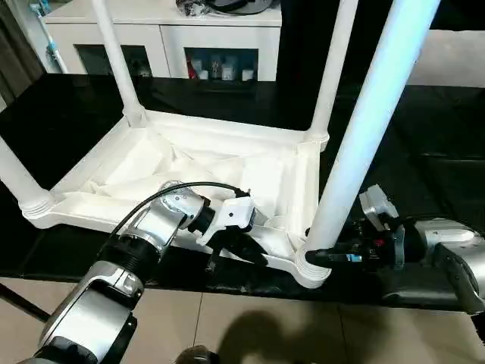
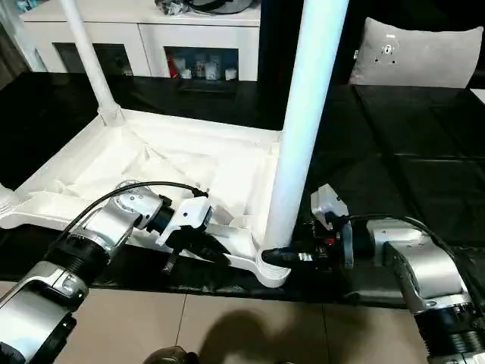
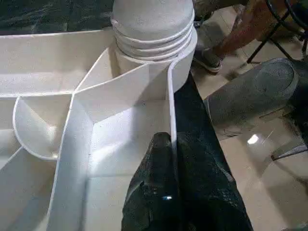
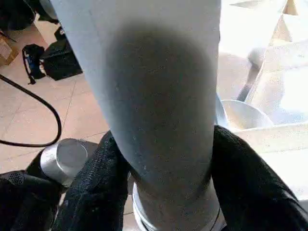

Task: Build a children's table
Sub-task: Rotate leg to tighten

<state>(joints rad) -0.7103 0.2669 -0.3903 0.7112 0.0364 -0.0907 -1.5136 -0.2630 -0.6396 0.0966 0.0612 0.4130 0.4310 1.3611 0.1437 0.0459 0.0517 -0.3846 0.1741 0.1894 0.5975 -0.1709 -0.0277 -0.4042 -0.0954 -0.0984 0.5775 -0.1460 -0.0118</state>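
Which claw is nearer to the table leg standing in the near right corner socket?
Right. The right claw has its fingers on both sides of the near right leg, just above the socket. The left claw is shut on the tabletop rim, beside that socket.

White plastic table top upside-down on black surface — 4 legs upright.

one upturned tabletop, four legs upright in sockets, two pincers.
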